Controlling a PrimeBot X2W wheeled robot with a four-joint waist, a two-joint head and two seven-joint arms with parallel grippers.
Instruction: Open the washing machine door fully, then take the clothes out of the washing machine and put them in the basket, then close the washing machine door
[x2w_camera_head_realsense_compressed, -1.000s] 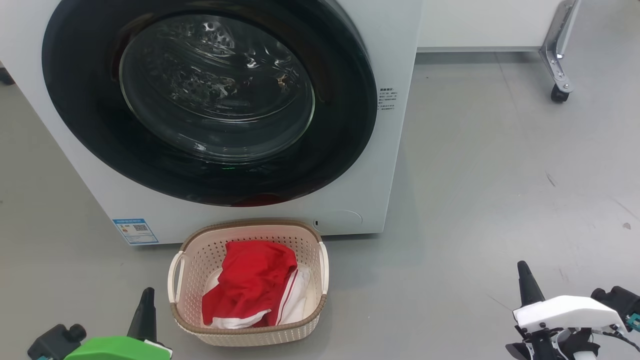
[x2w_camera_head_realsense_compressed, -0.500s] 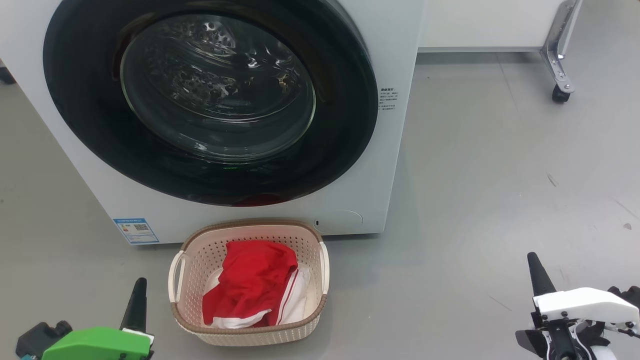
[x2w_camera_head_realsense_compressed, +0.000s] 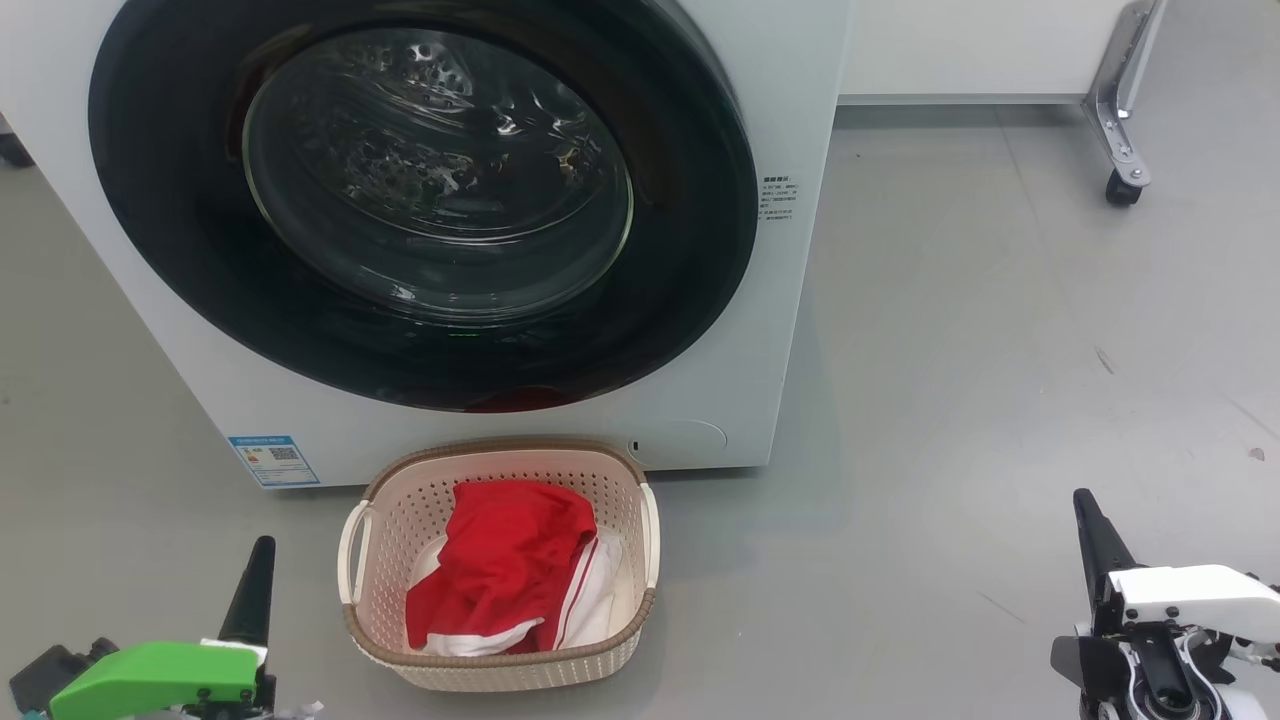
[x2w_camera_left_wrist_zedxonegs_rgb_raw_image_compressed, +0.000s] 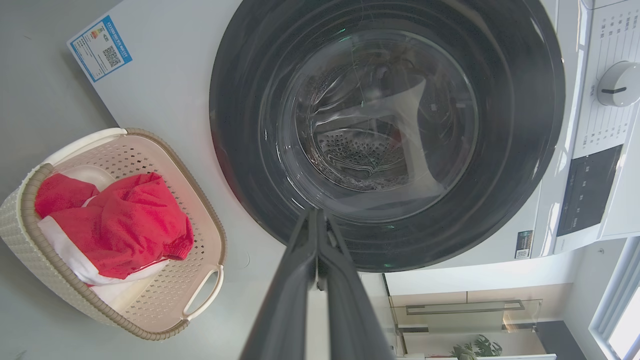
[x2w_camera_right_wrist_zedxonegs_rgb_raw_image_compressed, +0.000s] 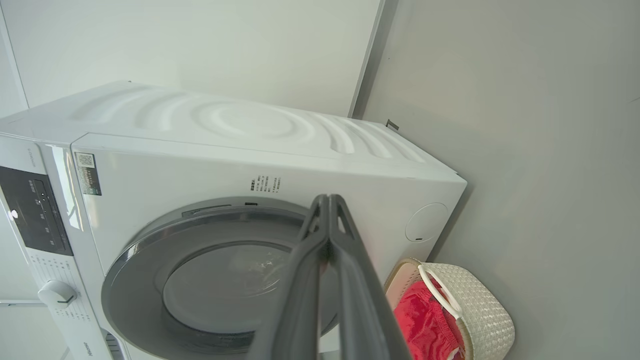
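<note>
The white washing machine (x2w_camera_head_realsense_compressed: 790, 120) fills the upper left of the head view, and its round black-rimmed door (x2w_camera_head_realsense_compressed: 420, 200) lies shut against the front. In front of it on the floor stands the cream basket (x2w_camera_head_realsense_compressed: 380, 520) with the red and white clothes (x2w_camera_head_realsense_compressed: 500, 560) inside. My left gripper (x2w_camera_head_realsense_compressed: 258, 555) is low at the left of the basket, shut and holding nothing. My right gripper (x2w_camera_head_realsense_compressed: 1085, 505) is at the lower right, well away from the basket, also shut and holding nothing. The left wrist view shows the door (x2w_camera_left_wrist_zedxonegs_rgb_raw_image_compressed: 385, 130) and the basket (x2w_camera_left_wrist_zedxonegs_rgb_raw_image_compressed: 30, 240) ahead of my shut fingers (x2w_camera_left_wrist_zedxonegs_rgb_raw_image_compressed: 300, 270).
Grey floor spreads to the right of the machine. A metal leg on a caster (x2w_camera_head_realsense_compressed: 1120, 185) stands at the far upper right below a white panel. A blue label (x2w_camera_head_realsense_compressed: 272, 460) is stuck low on the machine's front.
Both grippers have drawn back and outward: the left one went left and slightly up, the right one went right. The door, basket and clothes have stayed put.
</note>
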